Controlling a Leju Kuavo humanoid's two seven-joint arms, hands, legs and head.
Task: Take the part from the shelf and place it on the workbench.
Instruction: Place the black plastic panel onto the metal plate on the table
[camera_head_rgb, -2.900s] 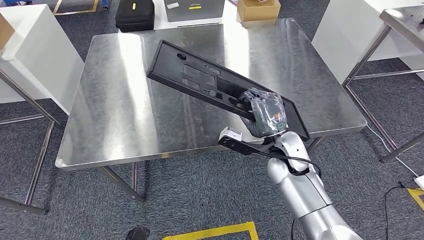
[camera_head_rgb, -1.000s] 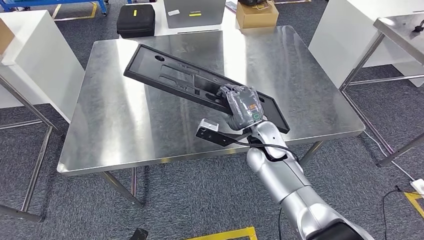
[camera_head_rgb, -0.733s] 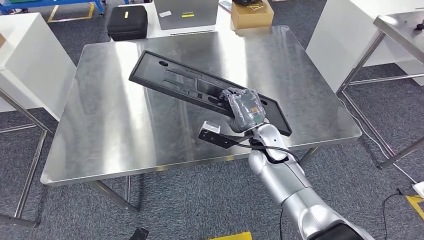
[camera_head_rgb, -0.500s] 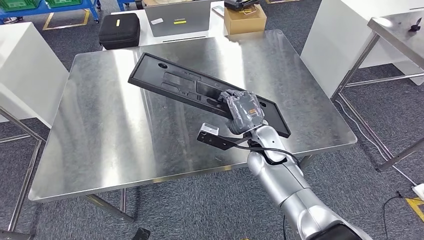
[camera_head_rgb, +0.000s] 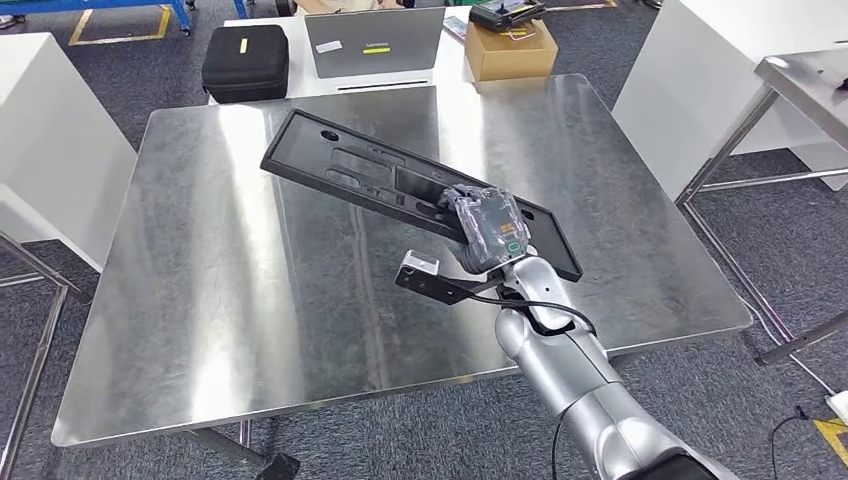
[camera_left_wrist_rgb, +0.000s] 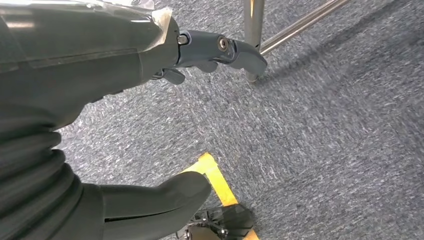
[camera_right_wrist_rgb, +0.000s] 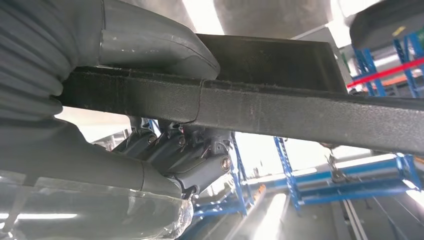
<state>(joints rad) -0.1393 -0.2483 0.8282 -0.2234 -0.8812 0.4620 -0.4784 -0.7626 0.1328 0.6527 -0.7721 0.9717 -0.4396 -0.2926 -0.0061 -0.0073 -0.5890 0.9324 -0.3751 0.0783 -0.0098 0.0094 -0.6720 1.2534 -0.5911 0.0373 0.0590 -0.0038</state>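
The right robot hand (camera_head_rgb: 487, 226) grasps the long black panel (camera_head_rgb: 390, 180) near its right end; in the right wrist view the thumb (camera_right_wrist_rgb: 160, 45) lies on 1 face of the panel's edge (camera_right_wrist_rgb: 300, 112) and the darker fingers (camera_right_wrist_rgb: 200, 160) curl against the other. The panel hangs tilted over the middle of the steel desk (camera_head_rgb: 250, 300), its far end toward the desk's back left, its near end toward the front right. Whether it touches the desk I cannot tell.

The desk's front edge runs just beneath the right forearm, and bare steel lies wide on the left and front of the panel, with a narrower strip to the right.

The left robot hand (camera_left_wrist_rgb: 100, 60) hangs over grey carpet with nothing in it, its fingers partly curled, beside a desk leg (camera_left_wrist_rgb: 252, 35) and a strip of yellow floor tape (camera_left_wrist_rgb: 217, 177).

Past the desk's back edge stand a black case (camera_head_rgb: 245, 62), a grey laptop (camera_head_rgb: 373, 42) and an open cardboard box (camera_head_rgb: 510, 45) with dark objects in it, too small to tell.
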